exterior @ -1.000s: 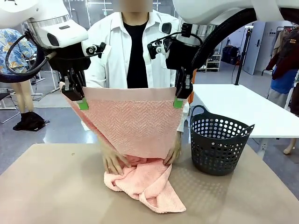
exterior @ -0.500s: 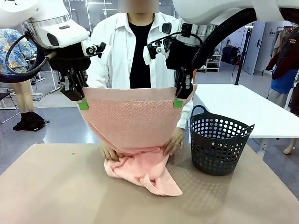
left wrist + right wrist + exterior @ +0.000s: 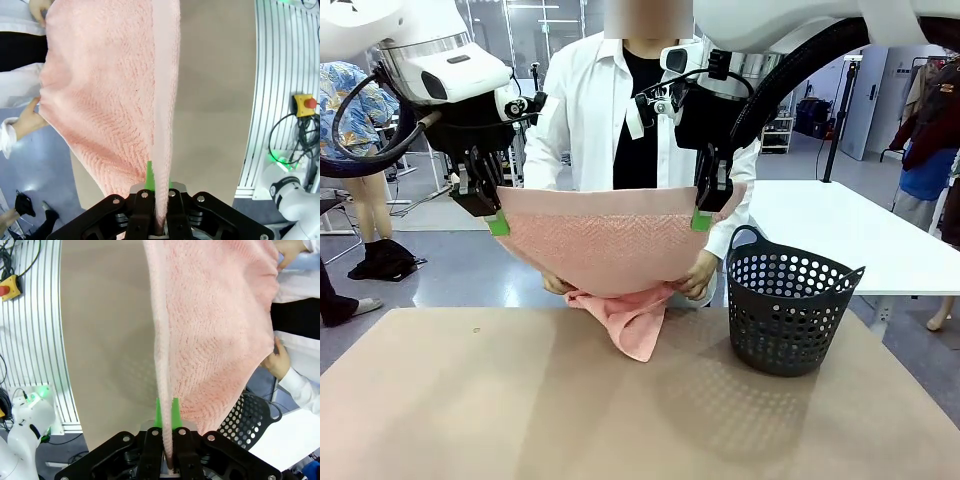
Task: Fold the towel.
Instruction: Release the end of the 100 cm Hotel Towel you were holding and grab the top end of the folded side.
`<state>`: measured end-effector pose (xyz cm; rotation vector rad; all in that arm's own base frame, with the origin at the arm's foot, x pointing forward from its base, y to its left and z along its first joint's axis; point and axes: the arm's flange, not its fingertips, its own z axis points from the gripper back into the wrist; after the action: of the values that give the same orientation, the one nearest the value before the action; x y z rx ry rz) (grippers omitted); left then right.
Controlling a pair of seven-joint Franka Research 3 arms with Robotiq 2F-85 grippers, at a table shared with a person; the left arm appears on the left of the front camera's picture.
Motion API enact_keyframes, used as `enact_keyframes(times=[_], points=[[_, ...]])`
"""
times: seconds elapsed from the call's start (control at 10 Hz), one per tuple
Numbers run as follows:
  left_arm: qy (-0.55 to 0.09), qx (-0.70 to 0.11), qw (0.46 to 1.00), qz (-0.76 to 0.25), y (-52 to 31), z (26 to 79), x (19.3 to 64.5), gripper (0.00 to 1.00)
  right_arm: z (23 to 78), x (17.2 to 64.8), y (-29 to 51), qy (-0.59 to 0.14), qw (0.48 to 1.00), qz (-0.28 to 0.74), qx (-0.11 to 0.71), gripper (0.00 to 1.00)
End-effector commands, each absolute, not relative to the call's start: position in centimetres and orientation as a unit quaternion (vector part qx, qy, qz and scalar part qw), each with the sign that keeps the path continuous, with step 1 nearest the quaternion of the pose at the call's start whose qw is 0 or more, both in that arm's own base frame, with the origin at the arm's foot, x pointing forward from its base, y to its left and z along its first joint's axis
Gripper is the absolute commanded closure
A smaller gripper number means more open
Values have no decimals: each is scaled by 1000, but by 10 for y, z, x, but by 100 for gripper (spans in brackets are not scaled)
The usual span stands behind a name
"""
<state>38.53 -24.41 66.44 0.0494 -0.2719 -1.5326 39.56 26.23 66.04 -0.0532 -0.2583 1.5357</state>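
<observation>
Left wrist view puts you right at the jaws: the left gripper (image 3: 159,182) is clamped tight on the plain band of the towel (image 3: 100,90), green pads pinching the edge with no gap to spare. In the right wrist view the right gripper (image 3: 167,415) is closed the same way on the opposite top corner. From the front, the towel's top edge runs taut and nearly level between your two grips, well above the table (image 3: 440,400). Below that, the person holds the lower part up at the far side, one hand (image 3: 700,278) nearer the basket (image 3: 790,310), the other hand (image 3: 558,285) opposite. The cloth bellies between you, and a loose tail droops toward the tabletop; you cannot tell whether it touches. This looks like the loose lower part being drawn back toward the person. Your next move likely calls for holding both corners firm and level, keeping tension even, then lowering together so the towel lands flat.
</observation>
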Motion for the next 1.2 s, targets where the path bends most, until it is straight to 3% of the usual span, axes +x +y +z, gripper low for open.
enact_keyframes(times=[0.0,1.1], points=[[-123,22,712,-691,-243,665,385,100,661,396,262,-117,711,692,-25,100],[-123,22,712,-691,-243,665,385,100,661,396,262,-117,711,692,-25,100]])
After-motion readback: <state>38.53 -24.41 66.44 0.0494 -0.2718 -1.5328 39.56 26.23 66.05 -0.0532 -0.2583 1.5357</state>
